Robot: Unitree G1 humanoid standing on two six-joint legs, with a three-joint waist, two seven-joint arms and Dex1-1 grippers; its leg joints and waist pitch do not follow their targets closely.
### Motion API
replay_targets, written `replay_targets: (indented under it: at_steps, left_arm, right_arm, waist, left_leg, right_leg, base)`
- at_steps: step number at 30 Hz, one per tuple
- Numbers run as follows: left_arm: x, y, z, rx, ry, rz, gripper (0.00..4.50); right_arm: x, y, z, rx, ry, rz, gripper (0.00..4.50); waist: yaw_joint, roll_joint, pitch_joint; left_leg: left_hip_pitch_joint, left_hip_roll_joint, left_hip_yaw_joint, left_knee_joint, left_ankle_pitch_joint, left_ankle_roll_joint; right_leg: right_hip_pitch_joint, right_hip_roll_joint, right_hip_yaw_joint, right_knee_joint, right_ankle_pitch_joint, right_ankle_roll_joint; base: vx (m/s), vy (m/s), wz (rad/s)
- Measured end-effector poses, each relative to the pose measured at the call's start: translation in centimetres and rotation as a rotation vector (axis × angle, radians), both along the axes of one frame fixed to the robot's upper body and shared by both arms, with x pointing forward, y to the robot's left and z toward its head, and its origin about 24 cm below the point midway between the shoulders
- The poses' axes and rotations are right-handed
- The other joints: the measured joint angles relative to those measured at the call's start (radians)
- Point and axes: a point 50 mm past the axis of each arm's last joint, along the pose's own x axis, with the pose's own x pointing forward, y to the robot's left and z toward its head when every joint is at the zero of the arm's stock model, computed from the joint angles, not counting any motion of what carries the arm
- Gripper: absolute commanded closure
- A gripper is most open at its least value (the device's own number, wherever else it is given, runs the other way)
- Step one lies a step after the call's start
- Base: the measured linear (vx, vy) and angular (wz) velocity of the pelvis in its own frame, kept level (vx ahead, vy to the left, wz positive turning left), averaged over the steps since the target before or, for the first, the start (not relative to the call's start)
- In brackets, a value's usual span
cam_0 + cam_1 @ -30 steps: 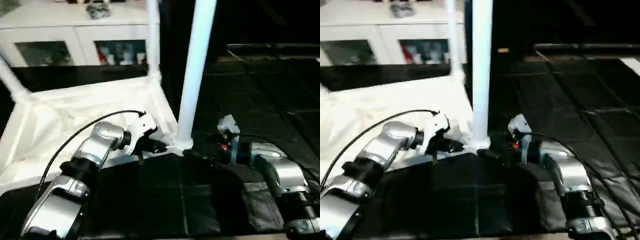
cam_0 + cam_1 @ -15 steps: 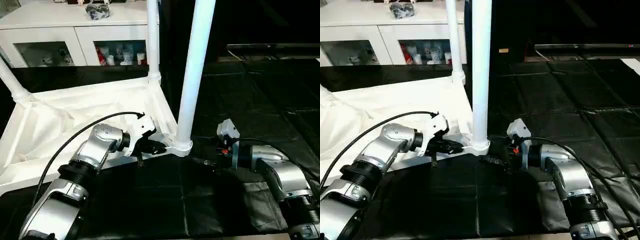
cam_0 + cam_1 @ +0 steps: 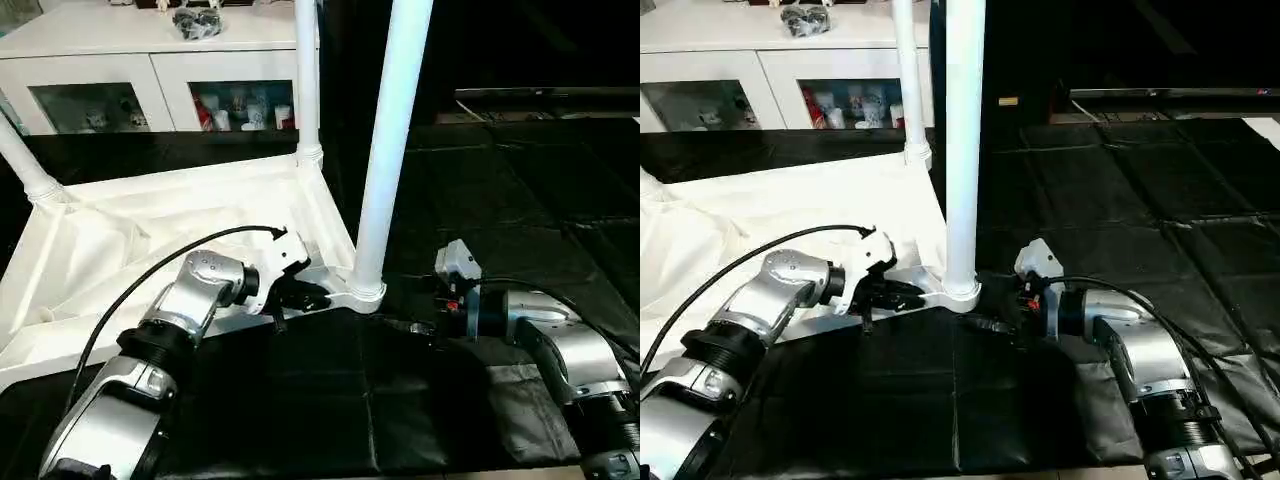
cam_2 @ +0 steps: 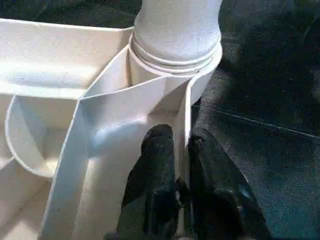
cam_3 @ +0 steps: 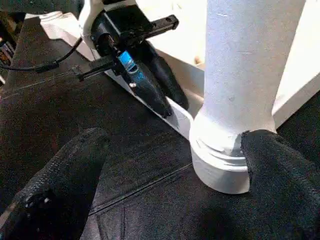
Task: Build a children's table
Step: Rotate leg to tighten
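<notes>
I pinch the rim of the upside-down table top (image 3: 150, 235) with my left hand (image 4: 182, 150) beside the near corner leg (image 3: 390, 140), my right hand (image 5: 175, 165) wide open by its base, ready to push it in tight.

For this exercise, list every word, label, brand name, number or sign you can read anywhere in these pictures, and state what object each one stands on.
No readable text stands anywhere in these pictures.
The table top and its legs are plain white, unmarked.
The items behind the glass doors of the cabinet may bear print, but they are too small to read.
The left gripper and the right gripper show no lettering.
</notes>
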Motion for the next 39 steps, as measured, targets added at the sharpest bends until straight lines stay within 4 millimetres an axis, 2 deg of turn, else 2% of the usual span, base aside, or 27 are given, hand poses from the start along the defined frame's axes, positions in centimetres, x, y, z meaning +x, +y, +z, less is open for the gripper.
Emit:
replay_targets:
  at_steps: [3,11,22,25,32,39]
  left_arm:
    - [0.0,0.0,0.0,0.004,-0.007,0.003,3.63]
    - [0.1,-0.1,-0.1,0.008,0.003,0.0,4.38]
    - [-0.2,0.1,0.3,0.011,0.012,-0.076,4.46]
    - [-0.9,0.3,0.3,0.014,0.015,-0.152,4.46]
    - [-1.9,0.0,0.4,0.033,0.015,-0.28,4.46]
    - [-2.9,-0.1,0.4,0.053,0.02,-0.366,4.5]
  right_arm:
    - [-0.1,0.1,-0.1,-0.002,0.003,0.009,0.0]
    - [-0.2,0.1,-0.1,-0.007,0.003,0.017,0.0]
    - [0.0,-0.3,0.2,-0.028,-0.027,0.021,0.0]
    - [0.3,-1.0,0.3,-0.057,-0.041,0.02,0.0]
    - [1.0,-0.6,1.2,-0.05,-0.066,0.098,0.0]
    - [0.6,0.6,0.6,-0.005,-0.013,0.234,0.74]
  waist:
    - [0.0,0.0,0.0]
    - [-0.001,0.0,0.0]
    - [-0.002,-0.001,0.0]
    - [0.004,-0.001,0.0]
    - [0.027,-0.001,0.0]
    - [0.026,-0.001,0.0]
  left_leg:
    - [0.0,0.0,0.0,0.0,0.0,0.0]
    - [0.001,-0.002,0.0,0.0,0.0,0.0]
    - [0.0,-0.002,0.0,0.001,0.0,0.0]
    - [0.0,-0.002,-0.001,-0.001,0.0,0.0]
    - [-0.004,0.0,0.0,0.005,0.0,0.0]
    - [-0.005,0.0,0.002,0.009,0.0,0.001]
  right_leg:
    - [0.0,0.0,0.001,0.0,0.0,0.0]
    - [0.0,0.0,0.002,0.0,0.0,0.0]
    - [0.0,0.0,0.003,0.0,0.0,0.0]
    - [-0.001,0.0,0.003,0.001,0.002,-0.002]
    - [-0.002,0.0,0.005,0.005,0.001,-0.001]
    - [0.0,0.0,0.01,0.008,0.0,0.0]
  base:
    - [0.0,0.0,0.0]
    - [0.0,0.0,0.0]
    - [0.0,0.0,0.0]
    - [0.0,0.0,0.0]
    - [0.0,0.0,0.0]
    - [0.0,0.0,0.0]
